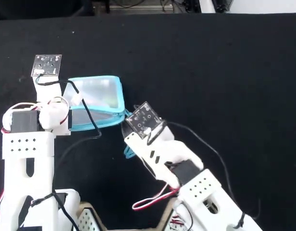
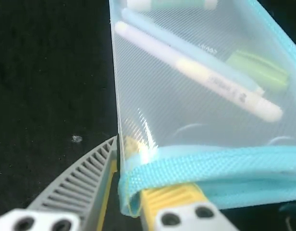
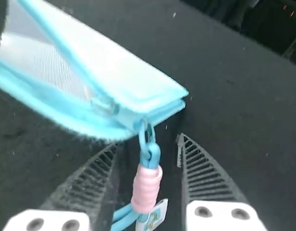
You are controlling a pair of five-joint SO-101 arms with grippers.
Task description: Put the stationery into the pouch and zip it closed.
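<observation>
I see the pouch [image 1: 96,98] left of centre on the black table [image 1: 225,72], with pens [image 2: 196,67] showing through its clear wall. The left gripper [image 2: 123,161] pinches its corner at the zip band. The right gripper [image 3: 145,147] has its jaws spread, and the zipper pull [image 3: 147,180] hangs between them, touching neither. The table stretches well beyond the pouch's right edge.

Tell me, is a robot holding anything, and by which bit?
The left tool pinches the pouch by a corner of its blue zipper edge. The right tool stands open around the zipper pull.
</observation>
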